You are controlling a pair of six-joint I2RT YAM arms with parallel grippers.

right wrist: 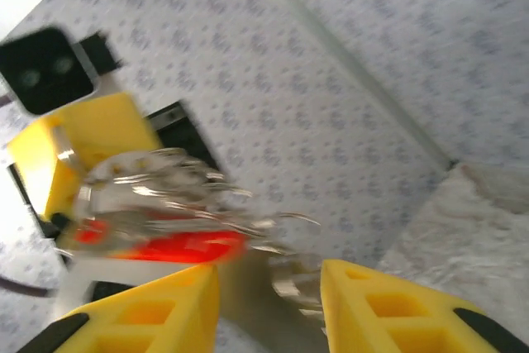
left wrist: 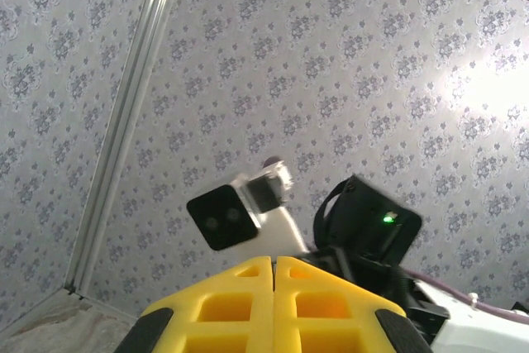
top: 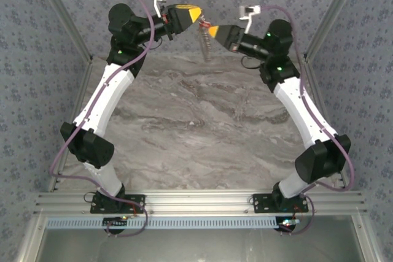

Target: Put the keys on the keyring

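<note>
Two arms (top: 101,99) reach up and meet high over the table (top: 196,127), at 12 o'clock in the view from above. The yellow tips almost touch there.

We see the left fingers (top: 191,13) at 11 o'clock of the meeting spot. From the left wrist, these fingers (left wrist: 240,303) are pressed flat together with no gap. Past them we see the right arm's black camera box (left wrist: 223,217) and the flowery wall (left wrist: 372,80).

We see the right fingers (top: 215,30) at 4 o'clock of the meeting spot. From the right wrist, these fingers (right wrist: 157,312) stand apart, with a wide gap between them. So they are open.

The key (top: 202,24) is a tiny red dot in the air, right between the two yellow tips. The keyring (top: 206,46) hangs down from that spot toward 6 o'clock, a thin pale strip, up off the table.

From the right wrist, the key (right wrist: 165,247) is a blurry red smear at 10 o'clock of the gap. Shiny loops (right wrist: 157,175) sit just above it, in front of the left arm's yellow fingers. It is too blurry for us to tell which part the left fingers pinch, or whether the key is on the ring.
</note>
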